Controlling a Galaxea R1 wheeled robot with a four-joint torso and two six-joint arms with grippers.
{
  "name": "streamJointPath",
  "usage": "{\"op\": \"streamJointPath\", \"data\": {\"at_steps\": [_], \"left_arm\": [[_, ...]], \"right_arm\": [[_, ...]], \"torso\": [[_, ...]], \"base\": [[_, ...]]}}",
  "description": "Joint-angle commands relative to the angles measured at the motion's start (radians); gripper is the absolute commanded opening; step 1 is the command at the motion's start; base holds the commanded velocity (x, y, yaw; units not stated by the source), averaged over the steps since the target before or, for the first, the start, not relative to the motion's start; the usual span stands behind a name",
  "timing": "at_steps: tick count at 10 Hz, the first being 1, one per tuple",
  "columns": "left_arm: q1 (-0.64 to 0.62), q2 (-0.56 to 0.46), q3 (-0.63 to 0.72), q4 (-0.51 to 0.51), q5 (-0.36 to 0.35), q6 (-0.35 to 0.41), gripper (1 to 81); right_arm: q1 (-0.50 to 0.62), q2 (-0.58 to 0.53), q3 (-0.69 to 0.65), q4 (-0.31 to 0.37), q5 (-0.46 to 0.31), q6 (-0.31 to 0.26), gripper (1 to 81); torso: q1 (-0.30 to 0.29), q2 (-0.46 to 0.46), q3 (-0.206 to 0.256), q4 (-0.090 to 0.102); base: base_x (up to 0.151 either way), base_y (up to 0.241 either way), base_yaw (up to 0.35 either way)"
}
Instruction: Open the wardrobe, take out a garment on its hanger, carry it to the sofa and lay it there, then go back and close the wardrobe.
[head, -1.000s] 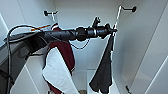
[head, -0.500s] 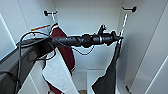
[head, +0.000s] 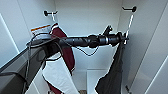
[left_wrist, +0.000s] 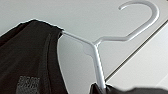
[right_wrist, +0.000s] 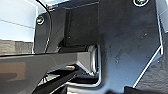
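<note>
- From my head view the tall white wardrobe interior (head: 87, 22) is lit brightly and evenly, with soft grey shadow in its far corners.
- The long black fabric garment (head: 113, 75) reads as a flat dark mass; I see no folds.
- Edges look blocky and smeared.
- My left wrist view is soft; the thin white plastic hanger (left_wrist: 96, 53) blurs against pale walls.

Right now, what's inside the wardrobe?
Inside the wardrobe: a maroon garment with a white panel hanging from a wall hook, and the black garment on its white hanger. The left arm hides the black garment's top.
</note>
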Motion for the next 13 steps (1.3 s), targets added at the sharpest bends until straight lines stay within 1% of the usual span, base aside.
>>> {"op": "streamJointPath", "data": {"at_steps": [1, 4, 5, 12, 13], "left_arm": [[-0.168, 0.023, 0.027, 0.028, -0.039, 0.012, 1.0], [-0.156, 0.026, 0.065, 0.026, -0.046, 0.012, 1.0], [-0.151, 0.021, 0.076, 0.028, -0.048, 0.012, 1.0], [-0.136, -0.002, 0.114, 0.028, -0.053, 0.017, 1.0], [-0.136, -0.009, 0.119, 0.028, -0.074, 0.017, 1.0]], "right_arm": [[0.031, 0.014, 0.006, -0.010, -0.044, -0.003, 81.1], [0.031, 0.014, 0.006, -0.010, -0.044, -0.003, 81.1], [0.031, 0.014, 0.007, -0.010, -0.044, -0.003, 81.1], [0.031, 0.012, 0.006, -0.010, -0.044, -0.003, 81.1], [0.032, 0.012, 0.006, -0.010, -0.044, -0.003, 81.1]], "torso": [[0.000, 0.000, 0.000, 0.000], [0.000, 0.000, 0.000, 0.000], [0.000, 0.000, 0.000, 0.000], [-0.001, 0.000, 0.000, 0.000], [0.000, 0.000, 0.000, 0.000]], "base": [[0.000, 0.000, 0.000], [0.000, 0.000, 0.000], [-0.071, 0.000, 0.000], [-0.097, 0.000, 0.000], [-0.108, 0.000, 0.000]]}}
